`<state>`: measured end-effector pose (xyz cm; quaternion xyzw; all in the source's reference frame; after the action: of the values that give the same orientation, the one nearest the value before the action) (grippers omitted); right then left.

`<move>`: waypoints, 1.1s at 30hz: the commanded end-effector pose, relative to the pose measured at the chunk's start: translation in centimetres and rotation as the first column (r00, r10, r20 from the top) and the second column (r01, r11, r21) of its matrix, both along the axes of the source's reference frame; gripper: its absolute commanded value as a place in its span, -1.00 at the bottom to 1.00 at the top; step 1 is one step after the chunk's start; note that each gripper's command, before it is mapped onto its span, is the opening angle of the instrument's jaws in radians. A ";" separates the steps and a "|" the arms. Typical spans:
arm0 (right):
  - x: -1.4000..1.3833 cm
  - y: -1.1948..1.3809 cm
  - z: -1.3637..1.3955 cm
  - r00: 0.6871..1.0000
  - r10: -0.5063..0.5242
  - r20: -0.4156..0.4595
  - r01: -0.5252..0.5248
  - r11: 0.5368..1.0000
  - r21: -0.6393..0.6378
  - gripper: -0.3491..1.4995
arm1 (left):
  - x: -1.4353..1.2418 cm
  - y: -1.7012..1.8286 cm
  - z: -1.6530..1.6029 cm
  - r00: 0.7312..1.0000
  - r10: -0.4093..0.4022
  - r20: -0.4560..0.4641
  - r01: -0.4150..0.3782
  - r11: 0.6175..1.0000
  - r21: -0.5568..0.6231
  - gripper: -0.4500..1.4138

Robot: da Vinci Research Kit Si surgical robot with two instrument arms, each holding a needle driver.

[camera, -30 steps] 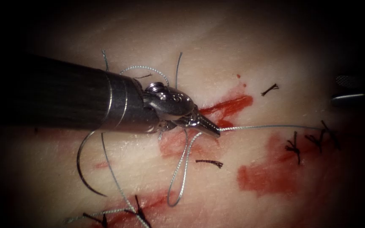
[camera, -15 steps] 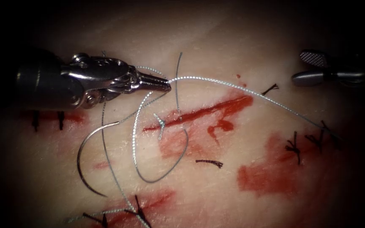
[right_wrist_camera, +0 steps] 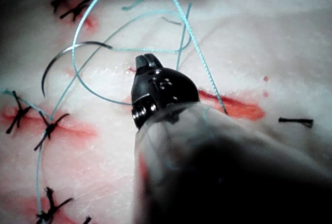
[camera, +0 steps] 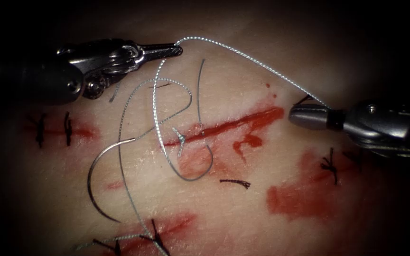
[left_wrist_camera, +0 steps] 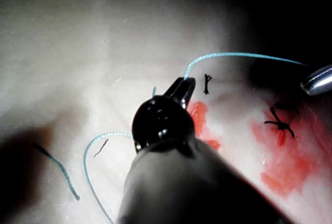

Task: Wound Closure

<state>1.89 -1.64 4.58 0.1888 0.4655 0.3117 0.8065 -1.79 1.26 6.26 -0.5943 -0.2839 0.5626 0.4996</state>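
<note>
The needle (camera: 101,182) is lying free on the tissue (camera: 243,223), left of the cut (camera: 228,127), held by neither hand. The right hand (camera: 294,116) is being kept closed just right of the cut; whether thread is gripped cannot be told. Farther back, the thread (camera: 243,54) is being clamped by the left hand (camera: 176,49).

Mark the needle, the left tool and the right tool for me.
needle (camera: 92,170): endoscope view, mid-curve, lying on the tissue left of the cut.
left tool (camera: 175,48): endoscope view, jaw tips holding the thread.
right tool (camera: 304,117): endoscope view, jaw tips.
</note>
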 end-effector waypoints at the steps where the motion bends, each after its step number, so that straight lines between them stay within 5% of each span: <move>1: 0.16 -0.03 0.08 1.000 -0.015 0.000 0.015 0.999 -0.036 -1.00 | -0.08 -0.01 0.07 1.000 -0.013 0.023 0.013 1.000 -0.009 -1.00; 9: 0.28 -0.07 0.68 0.990 -0.138 0.023 0.140 0.973 -0.182 -1.00 | -0.28 -0.07 0.13 0.996 -0.057 0.069 0.061 0.996 -0.059 -1.00; 19: 0.48 -0.02 0.84 0.956 -0.283 0.082 0.294 0.922 -0.253 -1.00 | -0.32 -0.14 0.36 1.000 0.002 0.014 0.000 0.992 -0.127 -1.00; 21: 0.51 -0.07 0.93 0.940 -0.326 0.105 0.341 0.864 -0.370 -1.00 | -0.35 -0.15 0.35 1.000 0.007 0.016 -0.005 0.992 -0.127 -1.00; 28: 0.65 -0.24 1.20 0.854 -0.510 0.104 0.518 0.812 -0.269 -1.00 | -0.40 -0.17 0.33 0.999 0.026 0.025 -0.022 0.991 -0.134 -1.00; 33: 0.69 -0.27 1.22 0.837 -0.536 0.107 0.542 0.789 -0.288 -1.00 | -0.41 -0.18 0.33 0.999 0.028 0.026 -0.025 0.991 -0.135 -1.00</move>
<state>2.49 -1.90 5.79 0.1844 0.4255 -0.0043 0.8860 -2.15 1.09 6.53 -0.6308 -0.2600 0.5788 0.4467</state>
